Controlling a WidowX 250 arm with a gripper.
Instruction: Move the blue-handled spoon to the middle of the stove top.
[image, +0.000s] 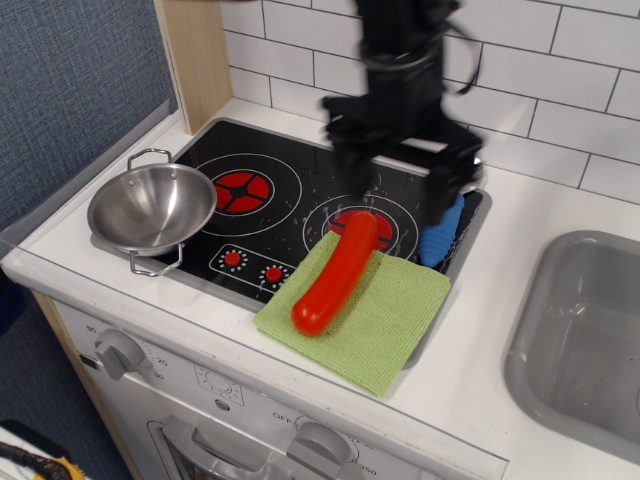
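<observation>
The blue-handled spoon (441, 240) lies at the right edge of the black stove top (290, 165). Only the lower part of its blue handle shows; its silver bowl is hidden behind the gripper. My gripper (402, 195) is motion-blurred and hangs over the right side of the stove, just above the spoon. Its two black fingers are spread apart and hold nothing. The right finger (441, 192) stands right over the blue handle.
A long red sausage-shaped object (335, 272) lies on a green cloth (390, 315) over the stove's front right corner. A steel pot (152, 208) sits at the stove's left edge. A grey sink (590, 330) is at the right. A wooden panel (195, 60) and tiled wall stand behind.
</observation>
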